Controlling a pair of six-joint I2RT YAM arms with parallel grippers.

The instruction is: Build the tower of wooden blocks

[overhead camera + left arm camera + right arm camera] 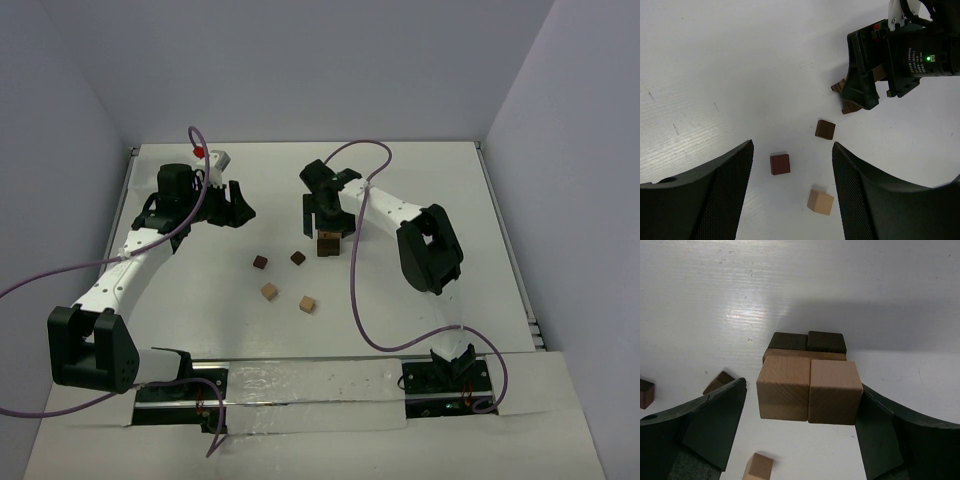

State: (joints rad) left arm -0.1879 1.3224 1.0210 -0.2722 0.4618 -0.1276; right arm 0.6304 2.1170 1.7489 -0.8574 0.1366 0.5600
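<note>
The tower (810, 390) is a compact stack with two tan cubes on top and dark cubes (807, 341) behind and lower. My right gripper (802, 385) is open and straddles the top tan pair: the right finger sits against the right cube, and a small gap shows at the left. From above, the right gripper (326, 226) hangs over the tower (328, 246). Loose wood blocks lie to the left: two dark (260, 263) (297, 257) and two tan (269, 291) (307, 303). My left gripper (792, 145) is open and empty, above a dark red cube (780, 164) and a tan cube (820, 202).
The right arm's black wrist (880, 65) hides most of the tower in the left wrist view. One loose dark cube (825, 129) lies between the tower and the left fingers. White walls (70, 130) enclose the table on three sides.
</note>
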